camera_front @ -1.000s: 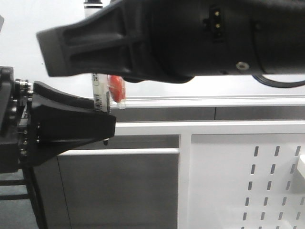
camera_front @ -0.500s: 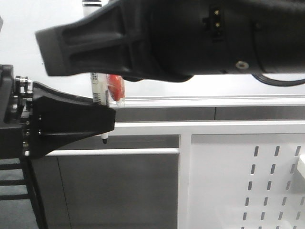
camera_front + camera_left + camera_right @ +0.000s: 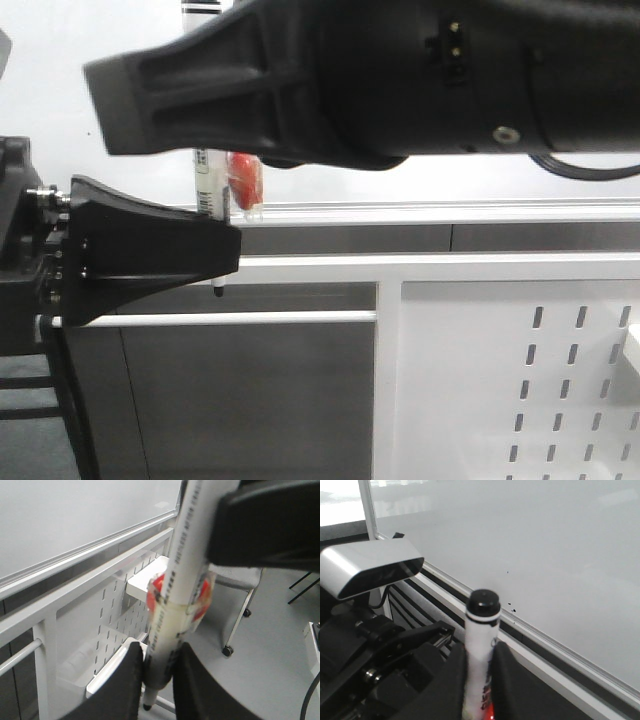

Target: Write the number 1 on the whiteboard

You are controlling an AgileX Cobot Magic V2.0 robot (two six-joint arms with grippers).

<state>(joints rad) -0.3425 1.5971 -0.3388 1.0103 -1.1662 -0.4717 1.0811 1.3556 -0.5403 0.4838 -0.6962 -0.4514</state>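
Whiteboard [image 3: 545, 545] surface stands bare ahead of us, its silver rail [image 3: 440, 211] running along the lower edge, with only tiny black specks [image 3: 511, 607] and no stroke visible. Our left gripper [image 3: 159, 672] pinches the white marker [image 3: 172, 610] near its tip, pointing down. Our right gripper [image 3: 479, 675] clamps the same marker below its black end [image 3: 483, 602].
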